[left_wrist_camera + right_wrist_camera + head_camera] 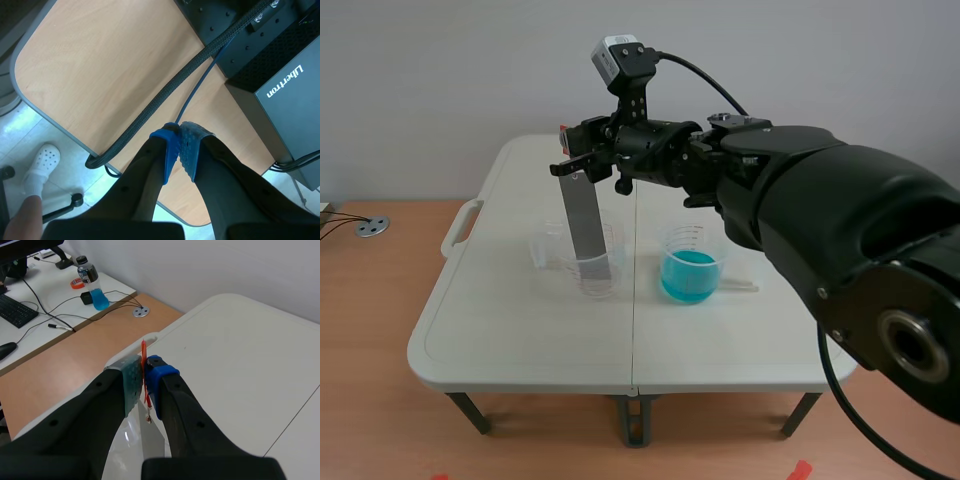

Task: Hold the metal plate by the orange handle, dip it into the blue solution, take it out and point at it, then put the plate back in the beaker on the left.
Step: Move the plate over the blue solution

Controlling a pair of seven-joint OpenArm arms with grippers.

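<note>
Plate transfer at the left beaker. The right claw [578, 163], in the upper centre of the scene view, is carried by the arm that enters from the right edge and reaches past the middle. In the right wrist view this claw [145, 372] is clamped on the thin orange handle [144, 347], its two pads pressed against either face.

The metal plate [588, 225] hangs directly below the claw. Its long axis is close to vertical, with the top leaning slightly toward the left of the frame. Its lower end sits inside the clear left beaker [603, 270], which stands on the white bench [520, 330]. The blue solution [689, 272] fills a second beaker [692, 240] just beside the first, toward the right of the frame.

The pictures do not show whether the plate has been dipped. If not, the next move probably calls for a lift along the plate's own axis until the lower end clears the rim, then a sideways shift to the right.

The left claw [179, 145] has its pads together on nothing. It hangs over a wooden desk [100, 60], away from the bench, so the right arm is the nearer one.
</note>
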